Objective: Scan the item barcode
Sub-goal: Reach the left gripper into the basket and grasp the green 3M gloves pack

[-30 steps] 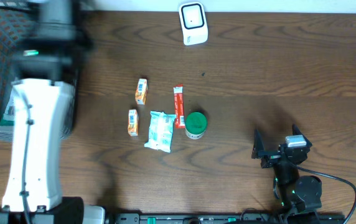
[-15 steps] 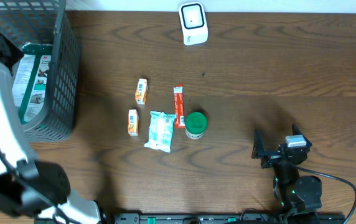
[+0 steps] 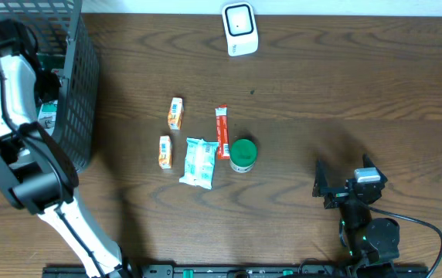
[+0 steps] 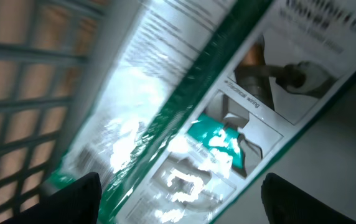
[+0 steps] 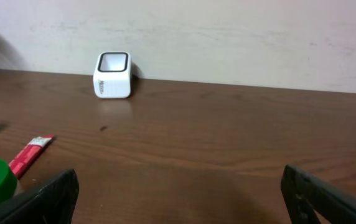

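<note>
So at this point we were looking at the left arm (image 3: 8,85) reaching down into the grey wire basket (image 3: 82,77) at the left edge of the table (image 3: 360,93). The item, a flat green-and-white package (image 4: 228,124), lay inside that basket. From the wrist camera it looked like shiny clear wrap over a white card with a green band running diagonally across it, a teal patch near the middle, small printed text and a couple of little product photos. We couldn't make out a barcode on the side facing us, since glare washed out a lot of it. The left gripper (image 4: 196,199) had its fingers spread wide at the bottom corners of the view, hovering over the package and not clamped on it. The white scanner (image 3: 239,28) sat at the far edge of the table, well apart from the basket. In the middle of the table we had two small orange packs (image 3: 175,113), a white-teal pouch (image 3: 198,162), a red stick packet (image 3: 222,133) and a green-lidded tub (image 3: 243,154) just beside it. The right gripper (image 5: 178,193) sat near the front right corner, fingers wide apart and holding nothing.
</note>
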Controlling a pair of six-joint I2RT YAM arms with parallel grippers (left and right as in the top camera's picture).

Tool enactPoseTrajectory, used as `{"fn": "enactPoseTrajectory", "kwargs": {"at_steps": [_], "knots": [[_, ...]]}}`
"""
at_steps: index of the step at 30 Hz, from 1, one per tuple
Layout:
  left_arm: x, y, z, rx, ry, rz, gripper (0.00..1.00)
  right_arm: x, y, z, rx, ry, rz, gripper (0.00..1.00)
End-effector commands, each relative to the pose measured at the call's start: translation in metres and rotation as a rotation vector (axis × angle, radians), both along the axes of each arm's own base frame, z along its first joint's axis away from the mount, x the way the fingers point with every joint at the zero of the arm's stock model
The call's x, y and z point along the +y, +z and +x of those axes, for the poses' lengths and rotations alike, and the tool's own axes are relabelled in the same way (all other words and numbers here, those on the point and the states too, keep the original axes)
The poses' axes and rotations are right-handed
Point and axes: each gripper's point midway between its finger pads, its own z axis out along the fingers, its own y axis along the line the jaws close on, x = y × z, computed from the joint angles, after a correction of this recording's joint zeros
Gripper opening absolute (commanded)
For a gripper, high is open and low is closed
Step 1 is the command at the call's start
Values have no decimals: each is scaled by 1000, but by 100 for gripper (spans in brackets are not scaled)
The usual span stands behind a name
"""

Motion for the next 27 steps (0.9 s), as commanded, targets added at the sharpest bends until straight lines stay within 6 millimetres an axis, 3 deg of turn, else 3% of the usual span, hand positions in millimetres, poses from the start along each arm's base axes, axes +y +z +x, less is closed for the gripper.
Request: {"fn": "enactPoseTrajectory", "kwargs": {"at_steps": [1,7,10,15,21,27], "knots": [[-2,-32,-1,80,-82,-35,83,-3,-1,0,4,-15,15,99],[-15,-77,-3,164,-194,-127,87,-3,-1,0,5,-15,15,99],[-17,-87,-5,185,-209,-143,87,-3,-1,0,5,-15,15,99],[6,-80,-11,240,-179,-10,87,-3,-1,0,4,-15,15,99],[-12,-71,-1,164,-222,-105,88,-3,-1,0,5,-15,15,99],[-19,-71,-6,181,-255,-142,91,-3,-1,0,5,-15,15,99]]}}
